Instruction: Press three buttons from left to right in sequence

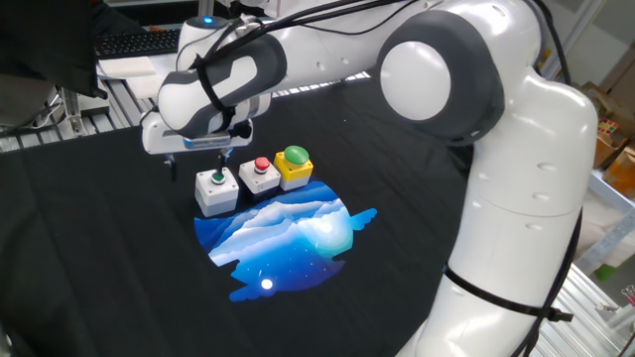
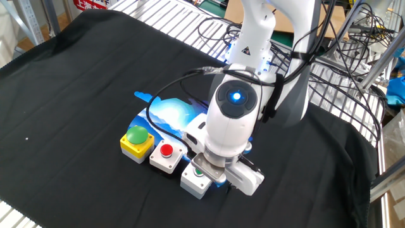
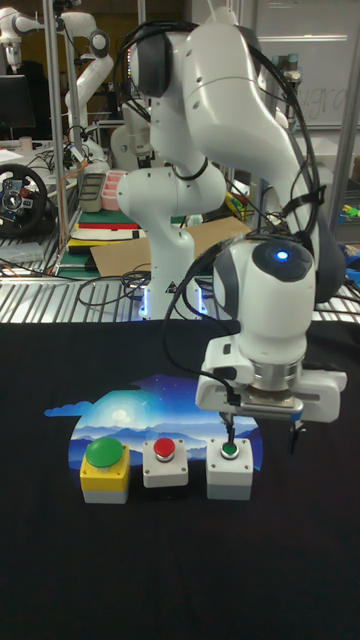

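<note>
Three buttons stand in a row on the black cloth. In one fixed view, from left to right, they are a grey box with a small green button [image 1: 216, 188], a grey box with a red button [image 1: 261, 174] and a yellow box with a green dome [image 1: 295, 165]. My gripper [image 3: 261, 432] hangs open just above the green-button box [image 3: 230, 467]. One fingertip [image 3: 230, 428] hovers over the small green button with a sliver of space; the other hangs beside the box over bare cloth. Nothing is held. The tall fixed view shows the row reversed, the yellow box [image 3: 104, 468] leftmost.
A blue-and-white mountain picture mat [image 1: 283, 233] lies right behind the boxes on the black cloth [image 2: 76, 82]. A keyboard [image 1: 139, 42] sits beyond the table's back edge. Cables [image 2: 345, 38] and metal racking border the far side. The arm's large body [image 1: 516, 198] stands at the right.
</note>
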Robot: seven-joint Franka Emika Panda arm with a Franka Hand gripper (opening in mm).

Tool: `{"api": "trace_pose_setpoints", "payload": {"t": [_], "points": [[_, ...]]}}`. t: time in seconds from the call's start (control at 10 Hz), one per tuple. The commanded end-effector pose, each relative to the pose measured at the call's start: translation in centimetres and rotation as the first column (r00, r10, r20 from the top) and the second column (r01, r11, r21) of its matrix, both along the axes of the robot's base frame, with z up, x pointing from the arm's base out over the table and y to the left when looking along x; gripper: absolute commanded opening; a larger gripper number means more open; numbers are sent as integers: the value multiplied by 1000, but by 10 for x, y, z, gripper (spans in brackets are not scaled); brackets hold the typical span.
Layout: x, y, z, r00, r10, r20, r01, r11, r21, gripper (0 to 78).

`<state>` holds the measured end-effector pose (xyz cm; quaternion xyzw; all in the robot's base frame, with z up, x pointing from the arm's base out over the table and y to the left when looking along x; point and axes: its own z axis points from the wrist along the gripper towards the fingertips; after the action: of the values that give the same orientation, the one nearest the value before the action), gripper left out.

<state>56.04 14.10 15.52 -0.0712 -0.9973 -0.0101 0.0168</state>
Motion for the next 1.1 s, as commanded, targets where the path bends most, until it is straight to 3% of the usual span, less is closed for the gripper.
{"api": "trace_pose_setpoints", "payload": {"t": [0.1,0.5,1.1], "points": [[2,0,14,1000,-5,3,5,1000,-1,774],[-2,-5,51,999,-32,-1,32,999,-10,774],[0,-22,65,1000,8,-5,-8,1000,-15,774]]}}
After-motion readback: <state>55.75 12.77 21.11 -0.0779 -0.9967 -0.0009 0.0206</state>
